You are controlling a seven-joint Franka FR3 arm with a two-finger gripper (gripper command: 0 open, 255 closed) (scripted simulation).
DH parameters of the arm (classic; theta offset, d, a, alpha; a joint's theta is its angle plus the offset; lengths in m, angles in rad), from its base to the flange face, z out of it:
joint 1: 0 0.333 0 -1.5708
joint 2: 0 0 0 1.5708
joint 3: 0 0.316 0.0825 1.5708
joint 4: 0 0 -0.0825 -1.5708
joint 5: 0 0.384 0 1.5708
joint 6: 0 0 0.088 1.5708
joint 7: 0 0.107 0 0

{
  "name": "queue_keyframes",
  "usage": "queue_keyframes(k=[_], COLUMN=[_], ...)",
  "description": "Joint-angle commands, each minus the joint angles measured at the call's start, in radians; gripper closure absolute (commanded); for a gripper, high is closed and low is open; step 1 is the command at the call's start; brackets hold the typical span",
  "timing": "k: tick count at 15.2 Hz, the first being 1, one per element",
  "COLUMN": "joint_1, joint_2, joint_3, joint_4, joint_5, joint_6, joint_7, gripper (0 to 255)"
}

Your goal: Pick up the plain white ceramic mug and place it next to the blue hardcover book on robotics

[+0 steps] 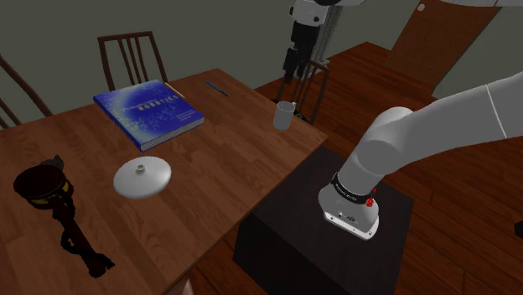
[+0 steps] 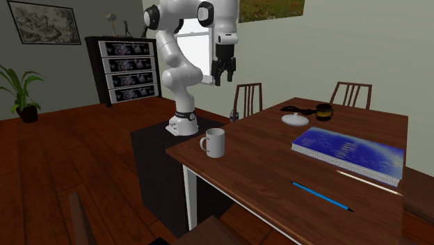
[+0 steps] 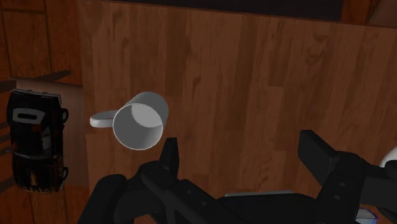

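Black two-finger claw [image 2: 222,77] on a white arm hangs in the air above one corner of a wooden surface [image 2: 271,170]. Its jaws are spread wide and hold nothing. In the wrist view the two fingers [image 3: 170,156] stand far apart. The white mug [image 3: 141,119] sits below them, off to the outer side of one finger, outside the gap and untouched. The mug stands upright with its mouth open to the ceiling and its handle pointing away from the claw. It is near the corner of the surface closest to the robot's dark stand [image 1: 277,243].

A blue hardcover book [image 1: 149,109] with pale lettering on its cover lies flat farther along the surface, well apart from the mug. A thin blue pen [image 2: 321,196] lies near the book. Beside the book, on the robot's side, rests a round white lid [image 1: 142,178] with a small knob, and just past it a dark, rounded object [image 1: 42,183] that is hard to make out. Wooden chairs [image 1: 130,57] stand along the far side of the surface.
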State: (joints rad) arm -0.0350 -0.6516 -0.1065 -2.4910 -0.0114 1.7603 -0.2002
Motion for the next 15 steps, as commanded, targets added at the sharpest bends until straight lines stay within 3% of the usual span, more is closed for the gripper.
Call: queue_keyframes(k=[1, 15], joint_1=[-0.002, -0.043], joint_2=[0.042, 0.451], joint_3=[-0.006, -0.08], joint_4=[-0.03, -0.093], joint_5=[-0.019, -0.158], joint_6=[0.062, 0.478], joint_7=[-0.019, -0.139], gripper=[0, 0])
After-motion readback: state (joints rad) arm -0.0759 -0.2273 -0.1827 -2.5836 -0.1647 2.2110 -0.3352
